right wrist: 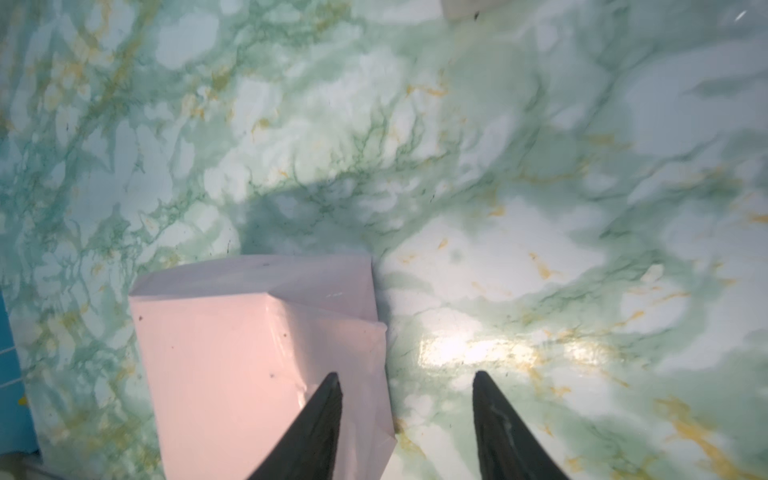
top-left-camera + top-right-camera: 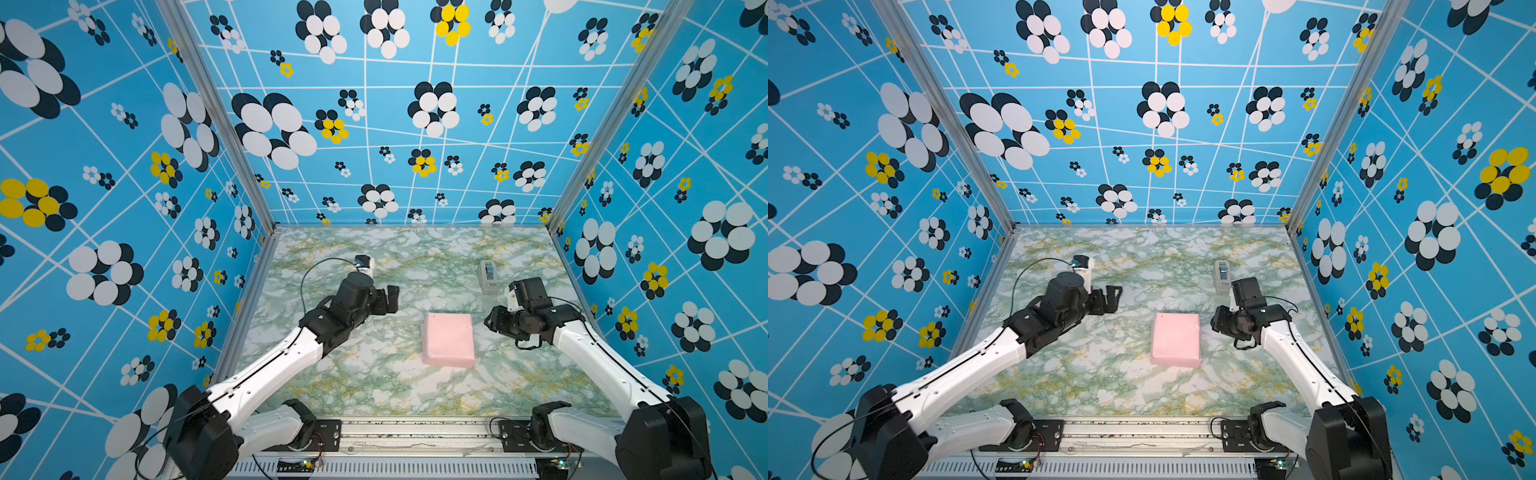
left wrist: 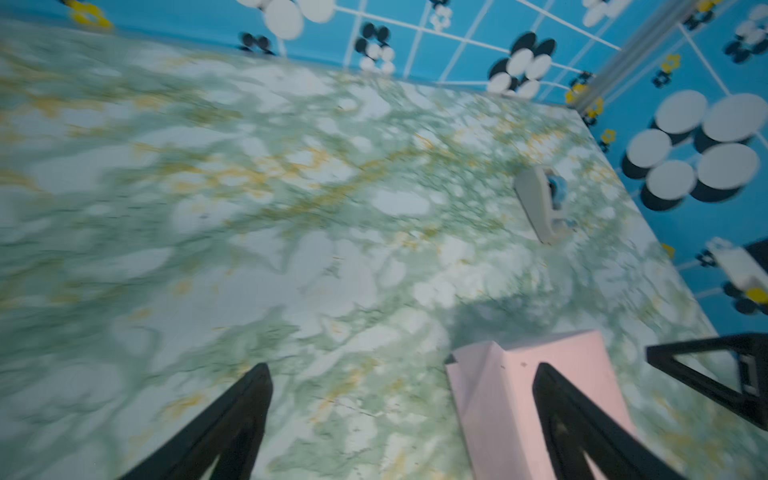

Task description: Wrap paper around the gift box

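The paper (image 2: 449, 338) (image 2: 1176, 338) lies pale pink side out, folded into a box-shaped parcel on the marbled table in both top views. The gift box is hidden under it. My left gripper (image 2: 390, 299) (image 2: 1113, 297) hangs open to the parcel's left and a little behind it, apart from it. In the left wrist view the left gripper (image 3: 402, 370) holds nothing, and the paper (image 3: 498, 395) shows folded end flaps. My right gripper (image 2: 492, 322) (image 2: 1217, 322) is open just right of the parcel. The right wrist view shows the right gripper (image 1: 405, 376) empty beside the paper (image 1: 232, 353).
A small white-grey tape dispenser (image 2: 487, 274) (image 2: 1222, 274) (image 3: 540, 203) stands behind the parcel at the back right, close to the right wrist. Blue flowered walls enclose the table (image 2: 374, 374) on three sides. The arm bases sit on a rail along the front edge.
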Tool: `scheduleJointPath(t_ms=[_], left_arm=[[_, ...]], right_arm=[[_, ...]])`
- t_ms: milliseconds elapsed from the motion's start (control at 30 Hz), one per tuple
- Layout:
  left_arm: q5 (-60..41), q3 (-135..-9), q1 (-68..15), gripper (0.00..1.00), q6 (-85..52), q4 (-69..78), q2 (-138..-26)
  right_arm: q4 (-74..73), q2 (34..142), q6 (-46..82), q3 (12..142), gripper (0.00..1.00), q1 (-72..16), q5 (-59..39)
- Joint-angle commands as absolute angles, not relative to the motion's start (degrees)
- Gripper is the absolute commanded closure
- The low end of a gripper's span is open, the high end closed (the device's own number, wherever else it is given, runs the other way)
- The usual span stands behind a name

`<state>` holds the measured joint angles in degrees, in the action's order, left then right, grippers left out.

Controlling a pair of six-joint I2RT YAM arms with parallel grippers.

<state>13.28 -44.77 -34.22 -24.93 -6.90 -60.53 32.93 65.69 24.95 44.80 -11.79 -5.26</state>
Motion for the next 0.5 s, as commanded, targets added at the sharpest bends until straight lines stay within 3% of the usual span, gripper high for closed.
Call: scheduleJointPath(t_ms=[0,33,167,267,467], left_arm=[[30.01,-35.92,-31.07,0.01,-11.04,3.27,-53.6],[32.14,-33.02,-29.55,0.01,-7.48,7.94,-52.08],[30.67,-25.93,-21.47,0.01,-2.12,17.81,-52.05],[27.65,-23.36,-16.69,0.01,-0.78,20.9,-56.29],[18.31,-16.34,-10.0,0.01,-0.24,40.83,-68.91]], right_arm=[[21.84,63.13,18.74,45.04,0.23,-10.91,8.21],[18.36,62.77,17.44,43.84,0.02,-10.45,11.25],[3.63,62.52,11.79,38.27,0.01,-7.83,15.11],[-6.87,64.59,7.76,33.78,0.01,-4.18,13.61],[-26.8,70.41,5.28,25.52,0.01,0.82,6.92]])
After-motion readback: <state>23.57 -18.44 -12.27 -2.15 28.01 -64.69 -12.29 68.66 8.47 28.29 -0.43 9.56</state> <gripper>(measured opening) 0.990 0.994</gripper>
